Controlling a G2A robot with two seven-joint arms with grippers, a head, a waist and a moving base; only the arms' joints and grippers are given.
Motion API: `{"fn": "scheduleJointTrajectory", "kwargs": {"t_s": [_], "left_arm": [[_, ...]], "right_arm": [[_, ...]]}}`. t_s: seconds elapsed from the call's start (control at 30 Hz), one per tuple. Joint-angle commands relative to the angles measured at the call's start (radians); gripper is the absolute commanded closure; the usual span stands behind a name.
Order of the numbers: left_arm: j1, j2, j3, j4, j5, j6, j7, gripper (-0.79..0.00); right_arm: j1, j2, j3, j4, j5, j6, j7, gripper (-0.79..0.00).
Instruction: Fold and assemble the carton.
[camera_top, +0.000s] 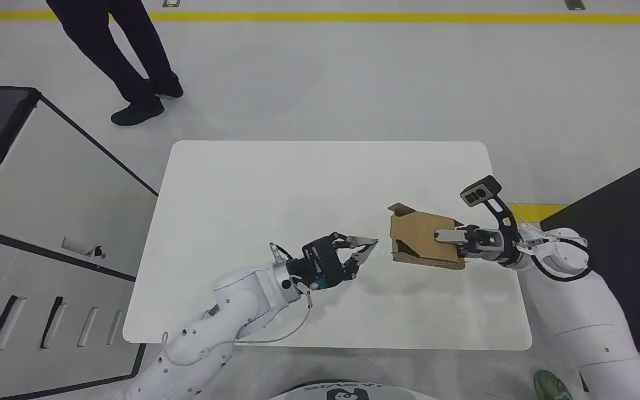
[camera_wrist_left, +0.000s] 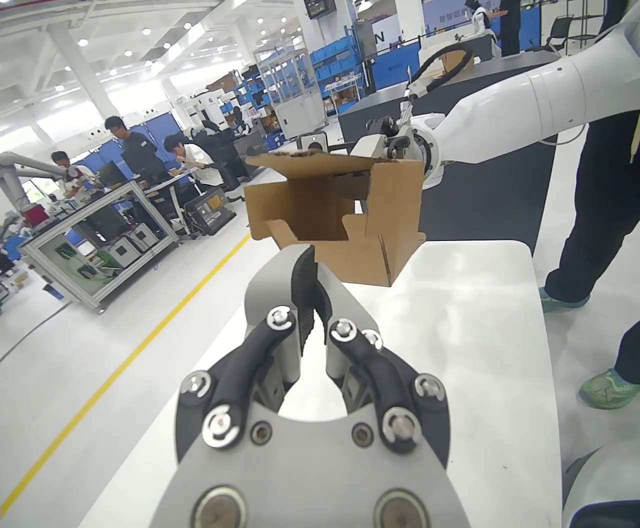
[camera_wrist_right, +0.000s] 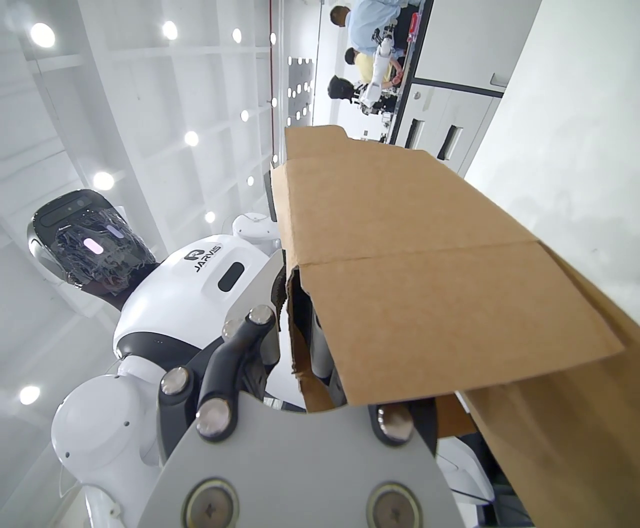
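We count one carton (camera_top: 420, 240), two grippers, one table (camera_top: 250, 200).
Left gripper (camera_wrist_left: 311, 280): jaws closed to thin slit between black ribbed pads, holding nothing, just beside carton's open end, not touching.
Right gripper (camera_top: 447, 238): jaws clamped on carton's side wall.
Carton: brown corrugated cardboard, box-shaped, flaps loose, edges ragged, over table's right part; it is held up off the table.
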Motion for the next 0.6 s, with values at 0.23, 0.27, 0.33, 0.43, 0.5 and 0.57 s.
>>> {"fn": "scheduleJointTrajectory", "kwargs": {"t_s": [0.23,0.27,0.33,0.43,0.5,0.57], "left_arm": [[-0.080,-0.020,0.090,0.045,-0.025,-0.066,0.020,0.000],[-0.090,-0.022,0.100,0.051,-0.029,-0.071,0.023,0.000],[-0.108,-0.027,0.116,0.063,-0.033,-0.076,0.024,0.000],[-0.128,-0.033,0.135,0.076,-0.045,-0.087,0.031,0.000],[-0.138,-0.036,0.145,0.081,-0.045,-0.093,0.030,0.000],[-0.144,-0.038,0.152,0.085,-0.044,-0.092,0.028,0.000]], "right_arm": [[0.010,0.017,-0.039,-0.009,0.011,0.000,0.000,0.000],[0.011,0.019,-0.044,-0.011,0.010,0.000,0.000,0.000],[0.015,0.024,-0.054,-0.012,0.009,0.000,0.000,0.000],[0.019,0.030,-0.068,-0.014,0.013,0.000,0.000,0.000],[0.022,0.034,-0.073,-0.014,0.015,0.000,0.000,0.000],[0.025,0.037,-0.076,-0.011,0.019,0.000,0.000,0.000]]}}
